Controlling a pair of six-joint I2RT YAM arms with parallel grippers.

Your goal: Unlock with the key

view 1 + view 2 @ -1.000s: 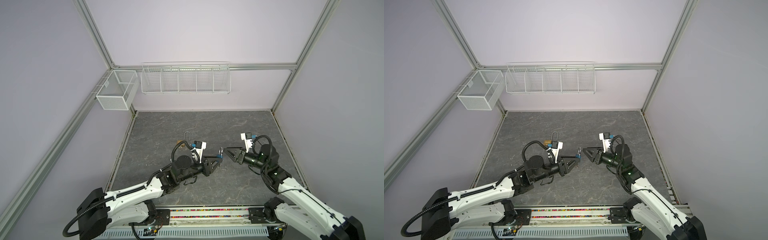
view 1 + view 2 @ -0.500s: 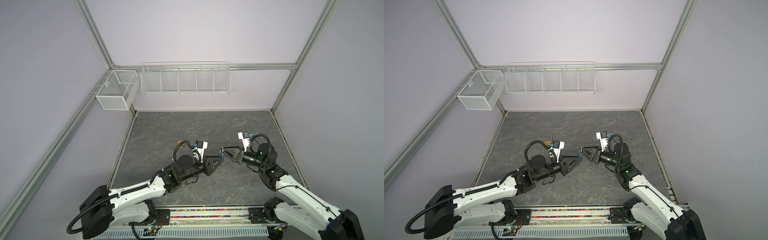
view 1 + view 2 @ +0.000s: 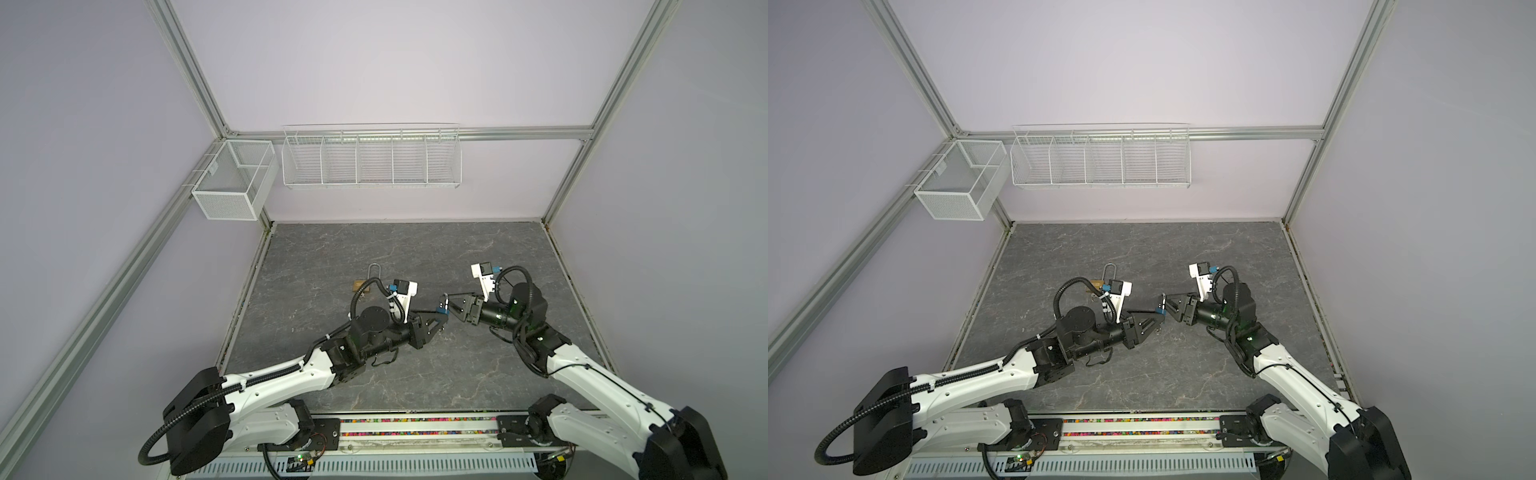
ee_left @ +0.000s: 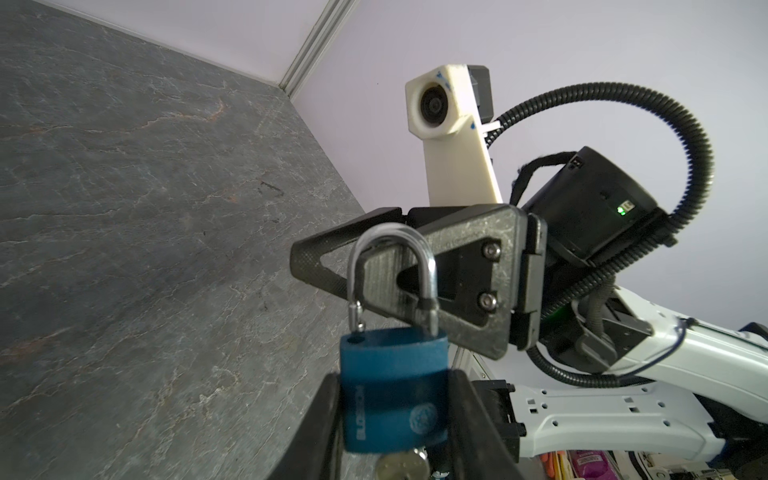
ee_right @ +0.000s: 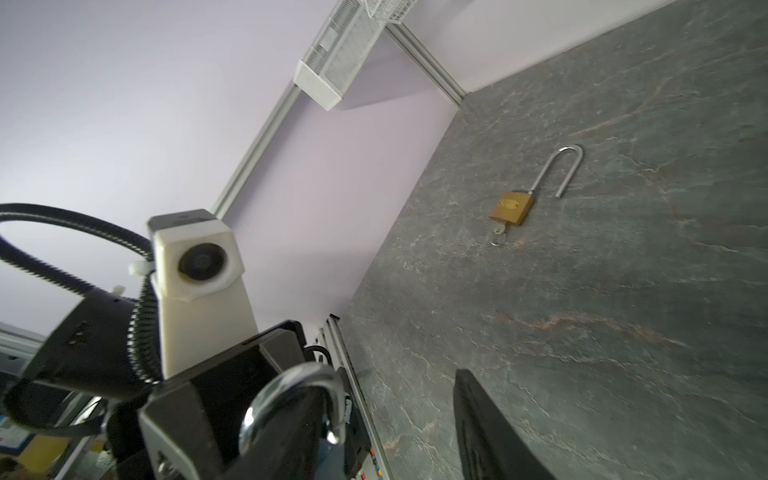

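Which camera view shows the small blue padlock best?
The left wrist view: the small blue metal padlock is close and clear, body and silver shackle whole, in the left gripper. In both top views it is a tiny blue spot. The right wrist view shows only its blurred shackle.

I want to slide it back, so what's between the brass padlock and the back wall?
Nothing: only bare gray table lies between the brass padlock and the back wall, as both top views show.
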